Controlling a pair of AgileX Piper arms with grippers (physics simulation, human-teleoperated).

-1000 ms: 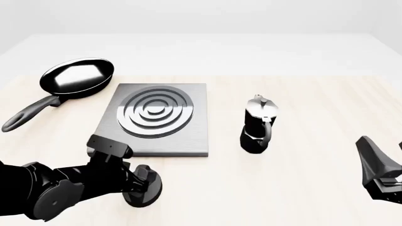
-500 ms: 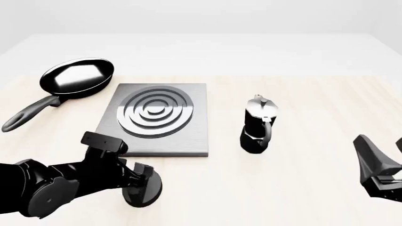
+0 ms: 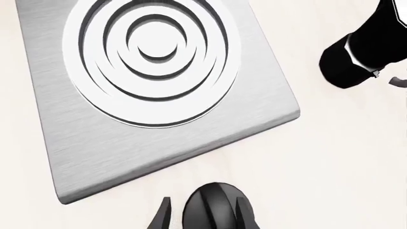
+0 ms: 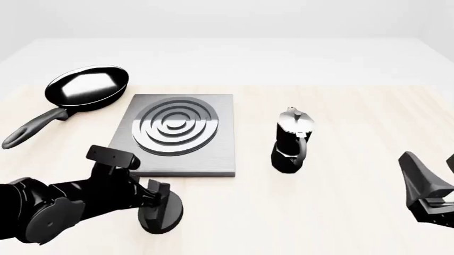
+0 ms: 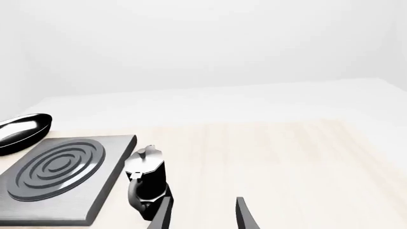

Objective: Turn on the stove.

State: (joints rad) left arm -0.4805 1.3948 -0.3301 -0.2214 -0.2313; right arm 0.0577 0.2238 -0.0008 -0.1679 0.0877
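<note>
Left hand [image 4: 159,197] open at knob — just before stove [image 4: 175,135].

The pale, light-wood bench [image 4: 354,117] carried four things in front of me. A flat square grey metal stove slab [image 4: 206,159] with a round burner of concentric silver rings lay left of centre. Its separate black oval ridged knob [image 4: 161,212] sat on the bench just off the slab's near edge. A black frying pan [image 4: 86,87] rested beside the slab's far left corner, and a black-and-silver moka pot [image 4: 291,141] stood upright to its right.
</note>
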